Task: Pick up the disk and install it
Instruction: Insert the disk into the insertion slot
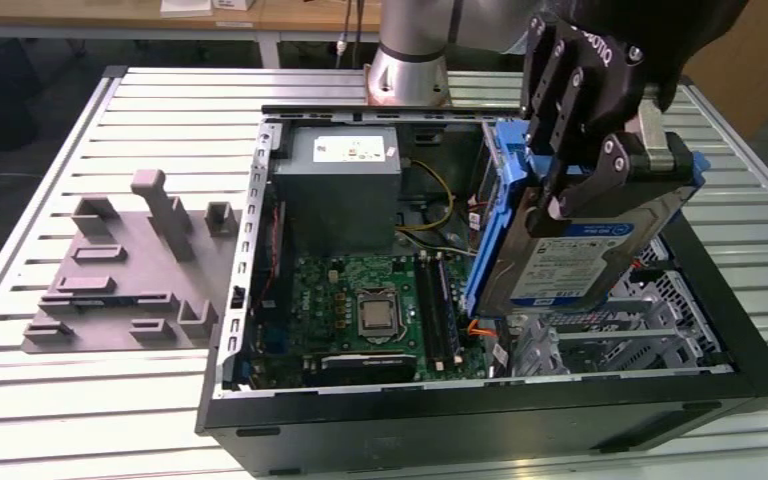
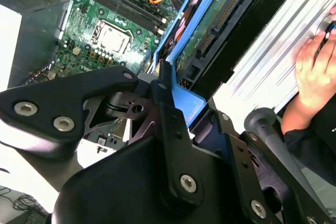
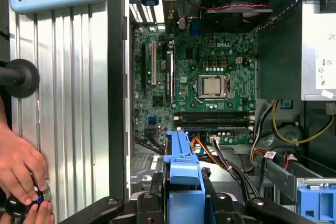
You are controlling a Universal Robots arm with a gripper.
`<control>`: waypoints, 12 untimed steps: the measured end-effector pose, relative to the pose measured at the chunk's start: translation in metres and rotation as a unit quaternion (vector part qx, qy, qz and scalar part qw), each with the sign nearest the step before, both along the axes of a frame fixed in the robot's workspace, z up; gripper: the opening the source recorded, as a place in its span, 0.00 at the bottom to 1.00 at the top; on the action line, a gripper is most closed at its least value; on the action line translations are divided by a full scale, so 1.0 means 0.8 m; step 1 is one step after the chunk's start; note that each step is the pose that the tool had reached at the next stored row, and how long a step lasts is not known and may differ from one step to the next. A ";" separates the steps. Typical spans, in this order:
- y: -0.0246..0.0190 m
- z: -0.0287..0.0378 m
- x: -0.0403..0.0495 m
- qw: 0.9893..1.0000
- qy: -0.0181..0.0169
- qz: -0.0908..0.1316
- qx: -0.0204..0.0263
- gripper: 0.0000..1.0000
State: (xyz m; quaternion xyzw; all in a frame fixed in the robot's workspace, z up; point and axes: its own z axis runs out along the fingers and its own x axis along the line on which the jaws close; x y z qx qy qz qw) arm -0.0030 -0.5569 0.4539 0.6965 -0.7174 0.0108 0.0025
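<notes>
Tabletop [image 1: 37, 400]: ribbed silver metal slats, spans most of the frame in the exterior view, lit bright & even. Dark grey floor [image 1: 4, 215] at left edge. Wooden desk [image 1: 304, 15] w/ pale legs along top edge. Brown wood panel [image 1: 758, 65] in upper right corner.

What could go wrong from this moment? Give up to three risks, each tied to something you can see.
1. The gripper holds the disk tilted above the open case; a slip could drop it onto the motherboard.
2. Loose cables lie near the drive cage and might snag the disk.
3. A person's hand is over the table beside the case, near the arm.
</notes>
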 end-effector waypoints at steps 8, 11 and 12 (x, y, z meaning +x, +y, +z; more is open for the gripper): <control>-0.0003 -0.0013 0.025 1.000 0.000 0.000 0.000 0.36; -0.0003 -0.0013 0.025 1.000 0.000 0.000 0.000 0.36; -0.0003 -0.0013 0.025 1.000 0.000 0.000 0.000 0.36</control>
